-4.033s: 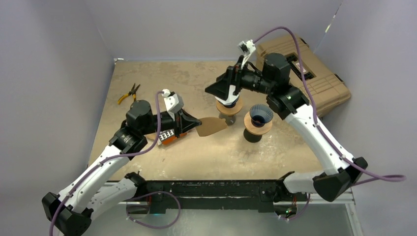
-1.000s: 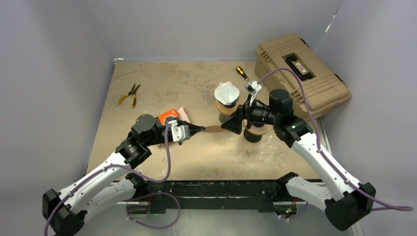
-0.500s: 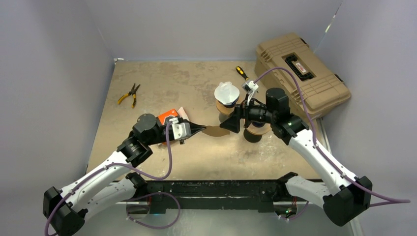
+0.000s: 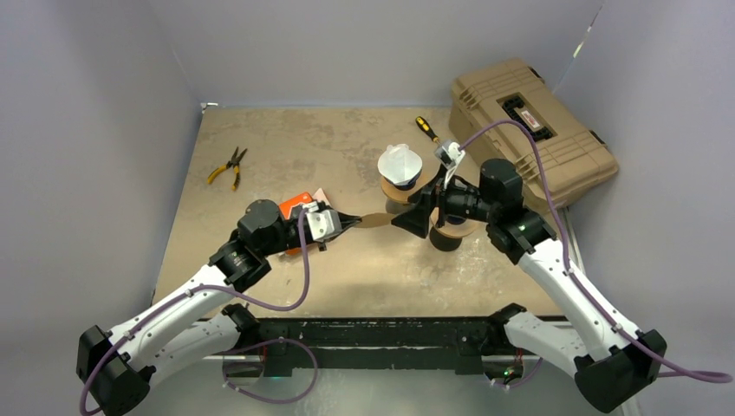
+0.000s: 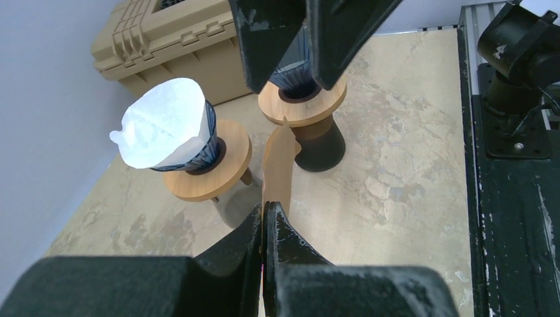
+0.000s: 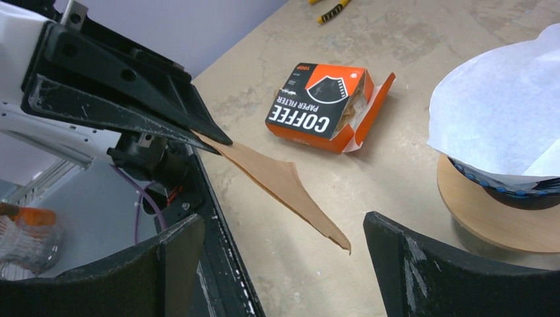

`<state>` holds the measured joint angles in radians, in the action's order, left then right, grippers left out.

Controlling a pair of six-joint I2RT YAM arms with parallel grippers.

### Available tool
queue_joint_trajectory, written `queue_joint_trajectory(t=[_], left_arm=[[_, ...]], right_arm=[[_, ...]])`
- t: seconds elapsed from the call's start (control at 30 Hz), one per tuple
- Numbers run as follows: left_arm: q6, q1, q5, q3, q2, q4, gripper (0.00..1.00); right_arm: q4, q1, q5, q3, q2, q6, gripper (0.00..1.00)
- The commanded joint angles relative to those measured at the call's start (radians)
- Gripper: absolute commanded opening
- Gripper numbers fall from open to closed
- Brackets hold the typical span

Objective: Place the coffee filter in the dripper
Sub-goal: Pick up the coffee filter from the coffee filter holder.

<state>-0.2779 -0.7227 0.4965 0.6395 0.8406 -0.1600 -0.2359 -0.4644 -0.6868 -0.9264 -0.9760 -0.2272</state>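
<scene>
Now, left claw (image 5: 264, 218): fingers pressed together, pinching the near edge of a flattened brown coffee filter (image 5: 279, 165). Filter held clear of the bench (image 4: 286, 139), seen edge-on from the left wrist, pointing away from the claw toward the right arm.

Right claw (image 6: 280, 224): fingers spread wide, nothing gripped, facing the filter's free tip. Tip close in front of the open fingers, nearer one of them in the right wrist view, touching neither.

Noted directly behind the right claw: dark dripper (image 5: 297, 86), upright on a round wooden collar over a dark base, no filter inside. Contact between right claw and dripper: cannot tell from the top view.

Just beside it, farther from the arm bases: second dripper (image 5: 210, 135) on the same kind of wooden collar, upright, lined with a white paper filter (image 5: 162, 125) standing above the rim.

Behind the left claw, lying flat on the bench: orange coffee filter box (image 6: 323, 105), end flap open, tan paper showing inside.

Farther out: yellow-handled pliers (image 4: 227, 165) toward the left rear of the bench. Yellow and black screwdriver (image 4: 425, 127) near the rear edge, just beside a tan tool case (image 4: 533, 121), lid shut, at the right rear.
</scene>
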Motion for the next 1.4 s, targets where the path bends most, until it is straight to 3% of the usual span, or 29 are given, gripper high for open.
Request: queue_joint_trajectory(t=[0.0,0.43,1.37], left_arm=[[-0.044,-0.007,0.051,0.03,-0.008,-0.004,0.0],[-0.037,-0.021,0.095,0.016,-0.011,-0.063,0.0],[0.024,-0.047,-0.035,0.016,0.037,-0.102,0.0]], right_arm=[[0.057,0.003,0.048,-0.025,0.006,-0.041,0.95],[0.058,0.001,-0.032,-0.006,-0.092,-0.016,0.93],[0.035,0.001,-0.065,0.008,-0.063,0.003,0.94]])
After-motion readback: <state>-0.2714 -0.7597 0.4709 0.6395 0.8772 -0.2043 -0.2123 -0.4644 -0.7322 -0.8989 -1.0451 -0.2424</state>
